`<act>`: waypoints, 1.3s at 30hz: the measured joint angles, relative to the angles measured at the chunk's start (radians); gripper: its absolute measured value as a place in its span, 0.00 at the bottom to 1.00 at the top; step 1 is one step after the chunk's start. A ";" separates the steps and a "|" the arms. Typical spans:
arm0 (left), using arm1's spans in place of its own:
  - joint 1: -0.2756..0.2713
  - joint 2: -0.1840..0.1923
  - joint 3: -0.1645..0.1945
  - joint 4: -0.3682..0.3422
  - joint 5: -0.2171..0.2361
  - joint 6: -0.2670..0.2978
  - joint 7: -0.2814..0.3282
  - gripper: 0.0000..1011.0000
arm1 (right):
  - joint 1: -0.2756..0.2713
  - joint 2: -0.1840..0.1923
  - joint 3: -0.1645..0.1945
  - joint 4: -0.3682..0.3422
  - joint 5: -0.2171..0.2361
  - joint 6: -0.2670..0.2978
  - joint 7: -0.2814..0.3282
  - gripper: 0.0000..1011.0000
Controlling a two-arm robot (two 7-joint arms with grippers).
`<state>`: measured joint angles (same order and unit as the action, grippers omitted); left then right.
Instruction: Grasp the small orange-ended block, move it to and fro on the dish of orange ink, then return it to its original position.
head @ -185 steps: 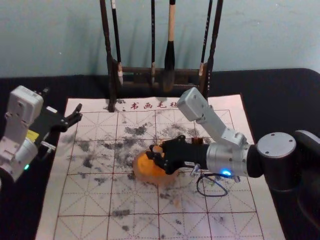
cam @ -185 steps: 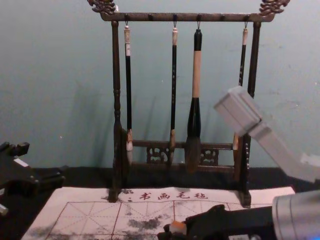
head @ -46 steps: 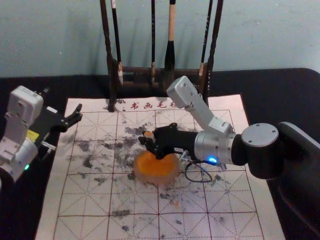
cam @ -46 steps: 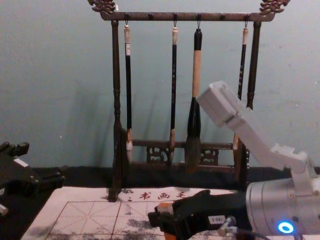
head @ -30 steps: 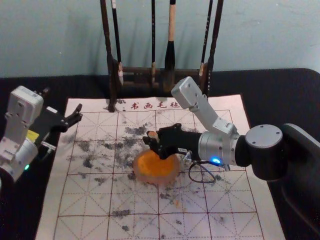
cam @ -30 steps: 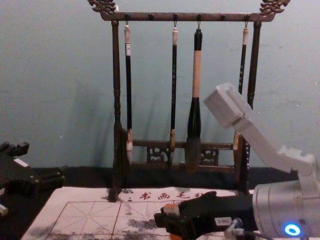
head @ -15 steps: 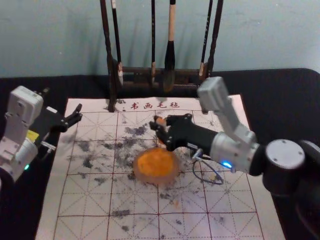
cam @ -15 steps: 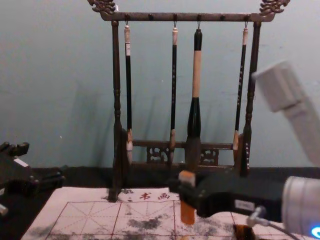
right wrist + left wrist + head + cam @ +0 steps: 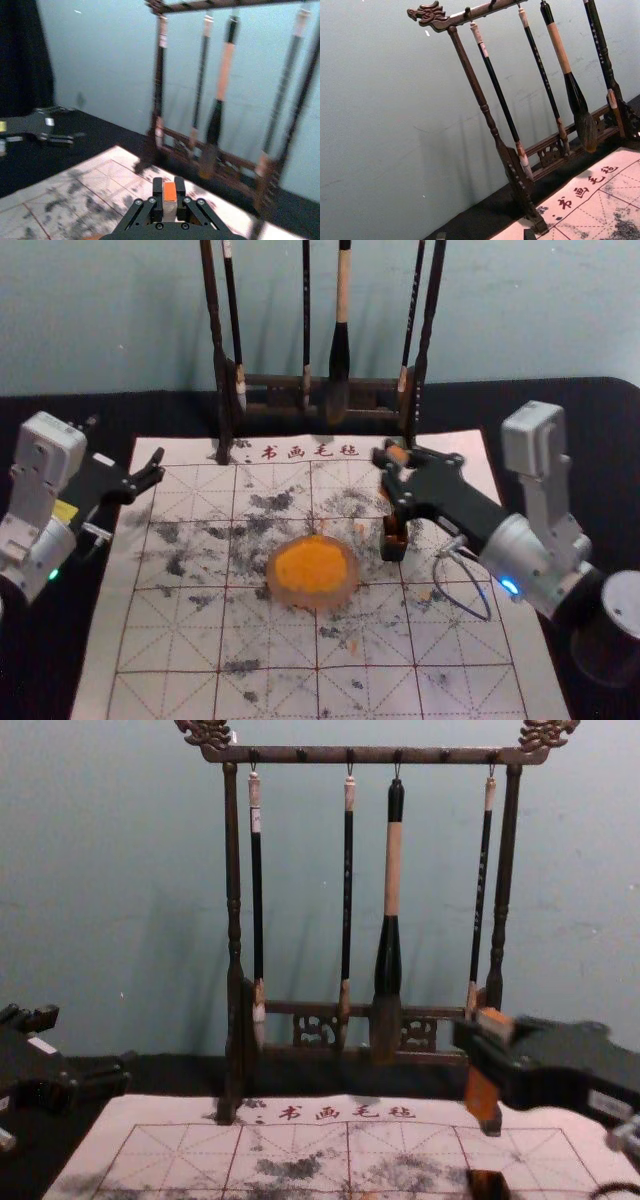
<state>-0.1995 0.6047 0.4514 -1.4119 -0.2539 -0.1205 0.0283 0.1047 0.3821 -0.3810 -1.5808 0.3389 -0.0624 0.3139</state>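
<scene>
In the head view my right gripper (image 9: pixel 394 468) is above the mat's right part, shut on the orange-ended block (image 9: pixel 397 453). The right wrist view has the block (image 9: pixel 170 192) upright between the fingertips of the gripper (image 9: pixel 170 196). Its orange lower end (image 9: pixel 481 1094) hangs below the fingers in the chest view. A small dark open box (image 9: pixel 394 539) stands on the mat near the gripper, orange inside. Left of that box lies the round dish of orange ink (image 9: pixel 313 572). My left gripper (image 9: pixel 152 468) is parked open at the mat's left edge.
A dark wooden rack (image 9: pixel 234 920) with several hanging brushes, among them a thick one (image 9: pixel 393 940), stands at the back of the mat. The white gridded mat (image 9: pixel 270 680) has dark ink smudges. Black cloth (image 9: pixel 560 440) surrounds it.
From above the dish, my right gripper has moved right and slightly back with the block, uncovering the dish and the small box. The left arm has stayed still.
</scene>
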 joint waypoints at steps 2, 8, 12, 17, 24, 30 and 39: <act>0.000 0.000 0.000 0.000 0.000 0.000 0.000 0.99 | -0.023 -0.001 0.016 -0.014 -0.002 0.007 -0.021 0.11; 0.000 0.000 0.000 0.000 0.000 0.000 0.000 0.99 | -0.091 -0.008 0.065 -0.046 0.004 0.038 -0.070 0.11; 0.000 0.000 0.000 0.000 0.000 0.000 0.000 0.99 | -0.119 -0.023 0.089 -0.052 0.024 0.058 -0.073 0.11; 0.000 0.000 0.000 0.000 0.000 0.000 0.000 0.99 | -0.131 -0.039 0.110 -0.052 0.046 0.061 -0.057 0.11; 0.000 0.000 0.000 0.000 0.000 0.000 0.000 0.99 | -0.137 -0.064 0.120 -0.036 0.066 0.057 -0.035 0.11; 0.000 0.000 0.000 0.000 0.000 0.000 0.000 0.99 | -0.130 -0.078 0.114 -0.010 0.063 0.060 -0.034 0.11; 0.000 0.000 0.000 0.000 0.000 0.000 0.000 0.99 | -0.101 -0.096 0.104 0.029 0.053 0.066 -0.027 0.11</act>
<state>-0.1995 0.6046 0.4514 -1.4119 -0.2539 -0.1205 0.0283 0.0032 0.2864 -0.2772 -1.5519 0.3923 0.0034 0.2867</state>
